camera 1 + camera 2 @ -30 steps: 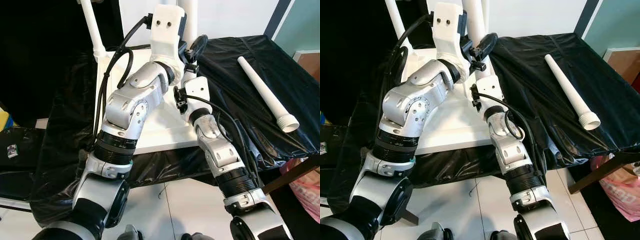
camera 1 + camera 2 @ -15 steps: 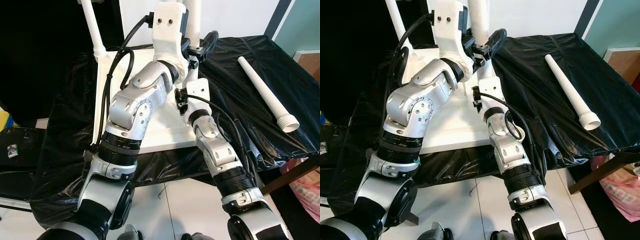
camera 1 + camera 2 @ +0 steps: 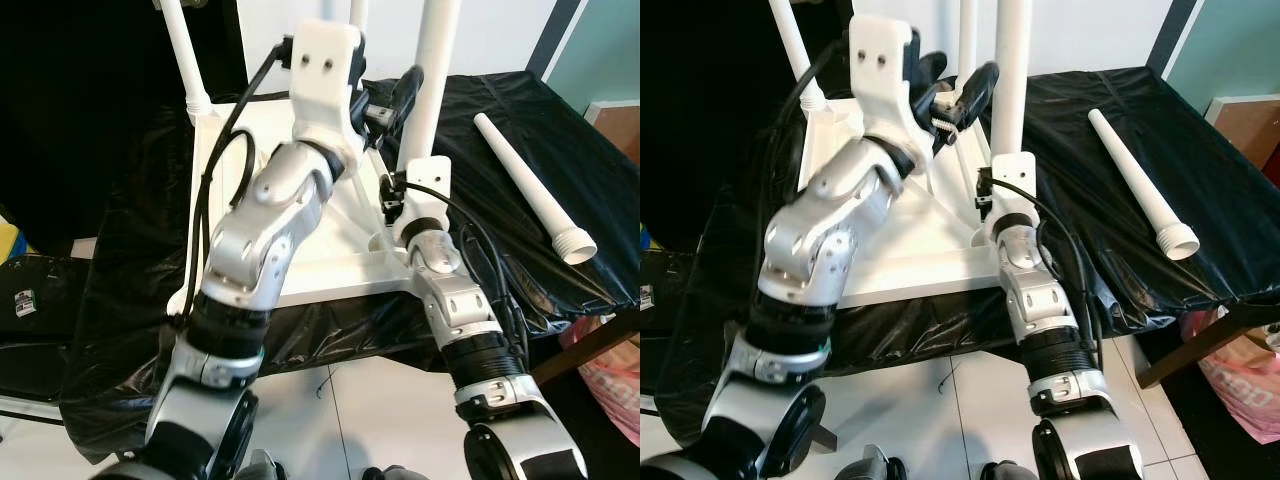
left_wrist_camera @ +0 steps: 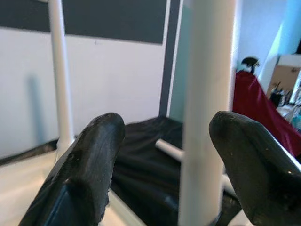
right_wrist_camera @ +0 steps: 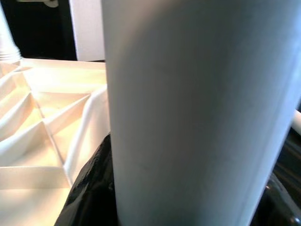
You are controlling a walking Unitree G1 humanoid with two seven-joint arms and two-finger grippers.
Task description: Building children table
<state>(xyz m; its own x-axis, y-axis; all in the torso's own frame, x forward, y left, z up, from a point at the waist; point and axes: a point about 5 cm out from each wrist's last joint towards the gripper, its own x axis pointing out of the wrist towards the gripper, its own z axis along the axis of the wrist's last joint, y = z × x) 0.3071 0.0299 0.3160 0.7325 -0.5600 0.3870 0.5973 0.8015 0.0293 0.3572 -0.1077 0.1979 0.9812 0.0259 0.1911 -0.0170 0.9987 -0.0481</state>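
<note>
The leg (image 3: 437,70) I am working on stands upright at the near right corner of the upturned top (image 3: 900,268), its foot at the corner socket; I cannot see whether it is fully seated. The right gripper (image 5: 188,207) has its jaws closed round this leg low down, black pads showing on both sides of it. The left gripper (image 4: 164,127) is held higher, jaws wide apart with the leg beyond their tips, touching neither pad.

The top lies on the left half of the worktop (image 3: 480,95), over its black cover. Two more legs already stand in it: one at the far left corner (image 3: 183,50), one at the far right corner (image 3: 967,35). A loose leg (image 3: 525,185) lies near the worktop's right edge, well apart from the top. So I judge the build a bit past halfway: two legs in, a third being fixed, and the fourth, for the near left corner, not yet picked up.

Against half a second ago, the held leg has moved rightward out from behind the left wrist and now stands clear, the right forearm has swung with it, and the left arm has shifted left; the loose leg has not moved
</note>
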